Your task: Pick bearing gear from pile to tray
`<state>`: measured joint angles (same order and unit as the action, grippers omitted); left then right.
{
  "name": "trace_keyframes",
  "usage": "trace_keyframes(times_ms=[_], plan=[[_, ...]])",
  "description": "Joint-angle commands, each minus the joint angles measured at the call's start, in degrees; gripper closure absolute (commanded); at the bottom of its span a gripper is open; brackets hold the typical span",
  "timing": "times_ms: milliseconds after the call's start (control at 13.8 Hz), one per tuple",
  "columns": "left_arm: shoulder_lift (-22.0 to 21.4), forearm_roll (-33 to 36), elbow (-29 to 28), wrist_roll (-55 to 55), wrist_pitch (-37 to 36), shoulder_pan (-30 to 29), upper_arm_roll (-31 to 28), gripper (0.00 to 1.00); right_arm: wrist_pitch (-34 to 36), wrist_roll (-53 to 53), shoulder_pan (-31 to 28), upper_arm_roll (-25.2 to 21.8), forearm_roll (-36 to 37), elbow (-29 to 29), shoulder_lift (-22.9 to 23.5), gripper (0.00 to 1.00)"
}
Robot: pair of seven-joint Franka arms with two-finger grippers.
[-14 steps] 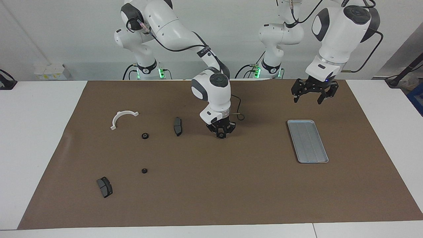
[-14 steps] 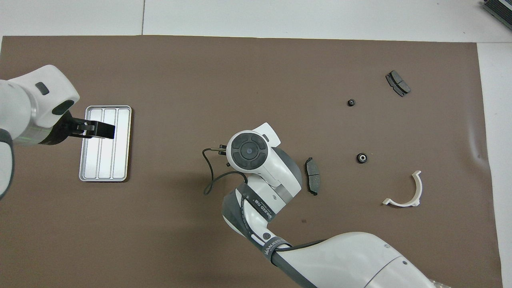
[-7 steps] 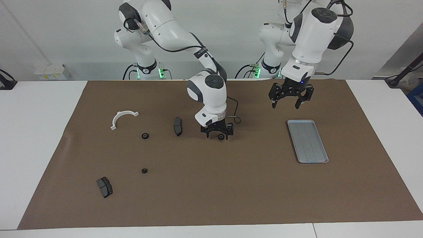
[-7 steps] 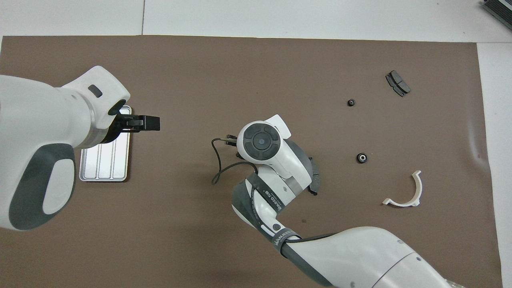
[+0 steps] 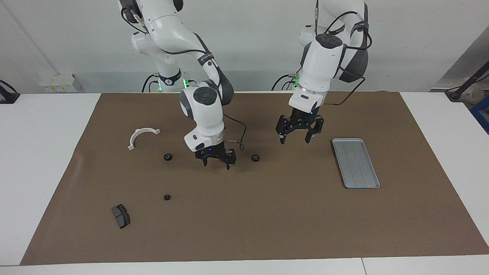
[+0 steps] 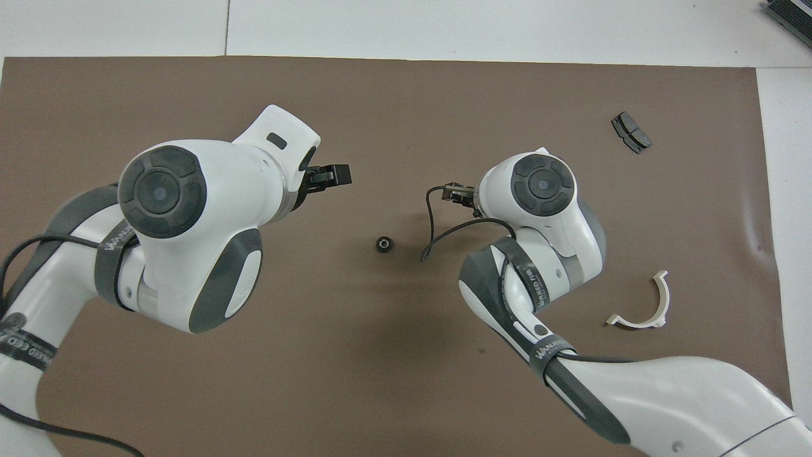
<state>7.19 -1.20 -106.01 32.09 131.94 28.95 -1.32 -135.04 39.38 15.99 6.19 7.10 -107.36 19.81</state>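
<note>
A: Where is the gear (image 5: 255, 157)?
B: On the mat (image 5: 244, 229), between both sets of fingers, touching neither; the right gripper (image 5: 216, 162) and left gripper (image 5: 295, 136) are both spread, empty.
A: And the tray (image 5: 355, 163)?
B: Only the facing view shows it, well apart from the left fingers; overhead, the arms hide it, along with two more gears (image 5: 167, 157) by the right fingers.

I see a brown mat (image 5: 267, 221) covering most of the white table (image 5: 38, 152), with bare table showing round its edges. Off the mat's corner at the right arm's end, against the wall, sits a small white box (image 5: 59, 83). Further out from the mat than the box lies a black object (image 5: 7, 95), cut off at the frame edge.
</note>
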Motion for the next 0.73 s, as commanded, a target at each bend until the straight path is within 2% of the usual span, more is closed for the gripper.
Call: trace_keyframes(times_ms=[0, 291, 654], plan=[[2.8, -0.6, 1.4, 1.6, 2.0, 3.0, -1.0, 0.0, -0.7, -7.8, -4.7, 0.9, 0.5, -7.3, -5.2, 0.0], [8.3, -0.5, 0.1, 1.8, 3.6, 7.3, -1.1, 0.0, -0.6, -19.3, -10.8, 1.0, -0.2, -13.7, -9.8, 0.0], [12.6, -0.5, -2.6, 1.8, 8.4, 10.2, -1.1, 0.0, -2.6, -32.3, -16.2, 1.0, -3.6, -19.3, -11.5, 0.0]])
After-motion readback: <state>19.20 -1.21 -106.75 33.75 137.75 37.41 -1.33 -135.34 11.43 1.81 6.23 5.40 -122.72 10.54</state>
